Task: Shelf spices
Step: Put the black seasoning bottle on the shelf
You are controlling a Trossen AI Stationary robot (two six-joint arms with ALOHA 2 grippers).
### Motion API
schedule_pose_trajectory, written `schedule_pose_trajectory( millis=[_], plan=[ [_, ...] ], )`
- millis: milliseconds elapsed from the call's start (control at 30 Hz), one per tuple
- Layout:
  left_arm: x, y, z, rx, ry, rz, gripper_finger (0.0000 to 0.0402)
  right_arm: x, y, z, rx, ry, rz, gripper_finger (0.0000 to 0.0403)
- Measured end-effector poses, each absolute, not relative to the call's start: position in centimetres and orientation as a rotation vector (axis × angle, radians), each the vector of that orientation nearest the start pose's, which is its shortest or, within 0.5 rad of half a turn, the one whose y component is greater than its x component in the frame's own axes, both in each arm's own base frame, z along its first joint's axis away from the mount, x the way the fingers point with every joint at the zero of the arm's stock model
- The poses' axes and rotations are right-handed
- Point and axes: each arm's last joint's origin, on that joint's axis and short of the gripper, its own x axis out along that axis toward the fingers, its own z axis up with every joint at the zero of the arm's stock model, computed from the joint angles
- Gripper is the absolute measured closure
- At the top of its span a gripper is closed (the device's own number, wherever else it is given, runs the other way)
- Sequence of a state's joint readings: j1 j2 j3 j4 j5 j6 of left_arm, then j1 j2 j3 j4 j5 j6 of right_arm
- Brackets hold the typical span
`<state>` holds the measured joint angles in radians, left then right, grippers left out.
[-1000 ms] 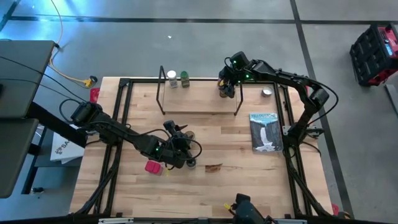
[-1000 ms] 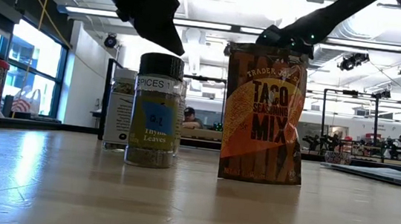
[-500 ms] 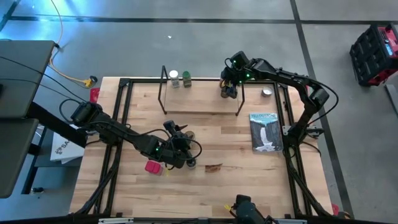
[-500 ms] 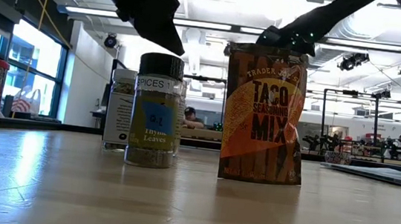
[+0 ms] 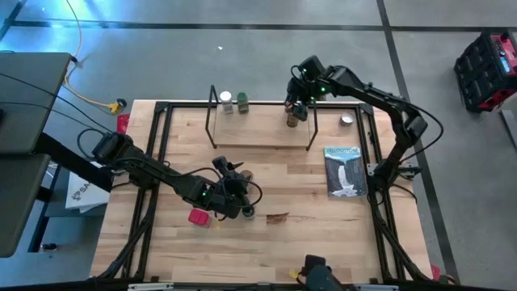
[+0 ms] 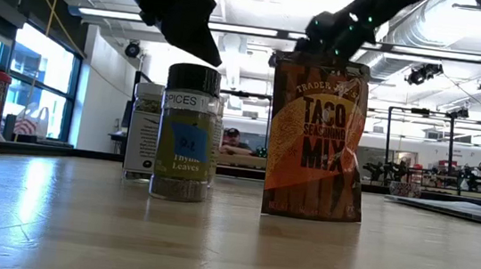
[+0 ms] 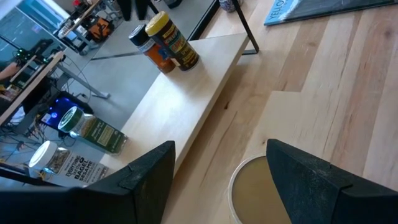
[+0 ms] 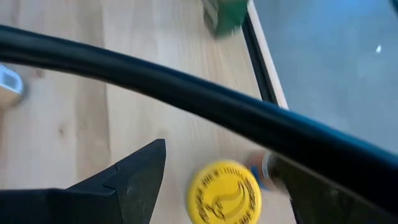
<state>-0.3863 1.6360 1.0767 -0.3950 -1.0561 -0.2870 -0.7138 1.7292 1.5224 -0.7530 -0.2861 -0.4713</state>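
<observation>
The shelf (image 5: pixel 258 133) board lies bare along its middle, between two jars (image 5: pixel 233 102) near its left uprights and jars (image 5: pixel 294 118) by its right upright. The desk (image 5: pixel 299 234) is open beyond the book (image 5: pixel 345 171).

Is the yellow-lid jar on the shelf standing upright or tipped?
Upright: the yellow-lid jar stands on its base on the shelf, lid up.

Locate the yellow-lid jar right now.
In the high view the yellow-lid jar stands at the right end of the shelf, beside the wire upright, just under the open right pincer; a dark jar touches it.
</observation>
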Motion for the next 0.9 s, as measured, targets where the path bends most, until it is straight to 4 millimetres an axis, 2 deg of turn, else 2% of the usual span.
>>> schedule_pose_trajectory(
  millis=[167, 400, 467, 567, 700, 900],
  plan=[
    [30.8, -9.9, 22.0, 0.349, 0.626, 0.721, 0.0154, 29.1, -20.6, 32.8, -0.044, 0.831, -0.172, 0.0105],
    [27.6, -10.3, 22.7, 0.32, 0.628, 0.807, 0.0154, 28.9, -13.3, 36.4, -0.139, 0.784, -0.015, 0.0105],
    [26.5, -10.8, 23.2, 0.319, 0.602, 0.821, 0.0154, 28.6, -11.1, 36.6, -0.16, 0.76, 0.032, 0.0105],
    [25.1, -11.6, 24.1, 0.31, 0.565, 0.805, 0.0154, 27.8, -8.1, 35.5, -0.156, 0.725, 0.075, 0.0105],
    [23.8, -12.9, 24.9, 0.301, 0.558, 0.729, 0.0154, 26.4, -4.2, 32.8, -0.103, 0.635, 0.105, 0.0105],
    [22.6, -14.1, 25.4, 0.281, 0.596, 0.612, 0.0154, 26.2, 1.4, 28.7, -0.042, 0.319, 0.253, 0.0105]
  ],
)
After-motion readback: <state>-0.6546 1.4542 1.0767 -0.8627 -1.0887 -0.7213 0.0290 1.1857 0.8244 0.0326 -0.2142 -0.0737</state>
